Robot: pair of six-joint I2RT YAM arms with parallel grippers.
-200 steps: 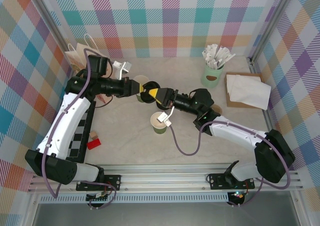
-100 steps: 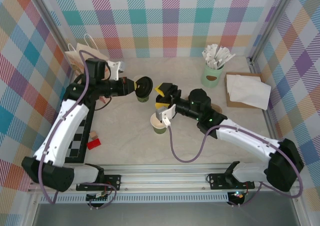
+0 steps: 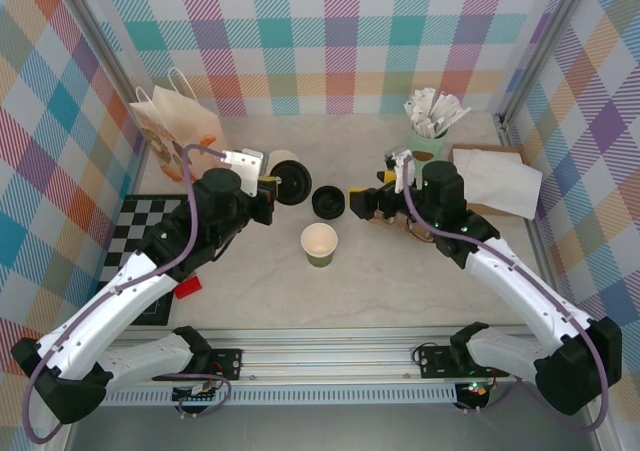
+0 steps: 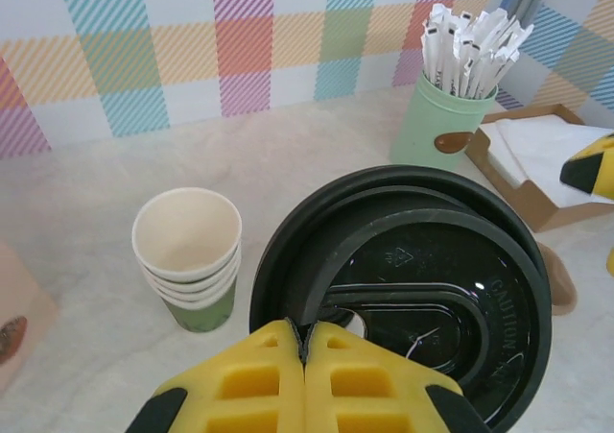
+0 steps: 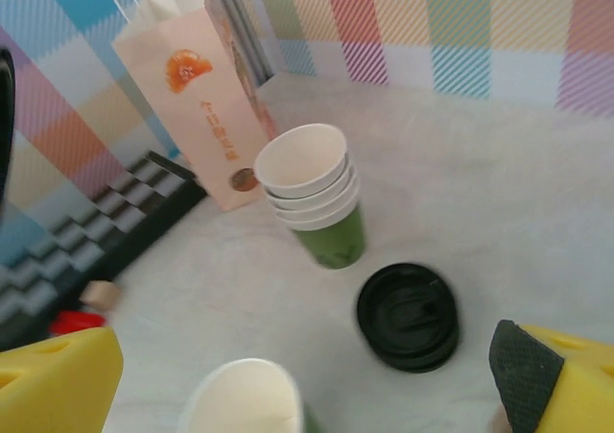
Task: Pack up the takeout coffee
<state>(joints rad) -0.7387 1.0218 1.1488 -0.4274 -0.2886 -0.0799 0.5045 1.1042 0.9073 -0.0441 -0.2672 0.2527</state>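
On the pale stone-look table [image 3: 400, 291], back left corner, a paper bag [image 3: 178, 123] with an orange print is stood upright, and that's presumably where everything gets packed. The left gripper [image 3: 268, 184] is clamped shut on the rim of a black lid [image 4: 422, 289], which is held at a tilt just beside the stack of lidless cups [image 4: 189, 251]. The right gripper [image 3: 366, 199] is spread wide with nothing in it, parked near a second black lid [image 3: 328, 203] that's lying flat on the table. The takeout cup [image 3: 319, 243] is sat upright and uncapped mid-table, near that loose lid and well apart from the bag. It looks empty, though that can't be fully confirmed. Handling-wise, it's expected to be very light and easily tipped. With no lid on, the thin paper wall can be crushed oval, so it's best squeezed gently low on the green part, where the base stiffens it, or just under the rolled cream rim. The lids are judged thin, slick and a bit springy, so an edge pinch like the current one makes sense, with even pressure needed all round for the snap-on.
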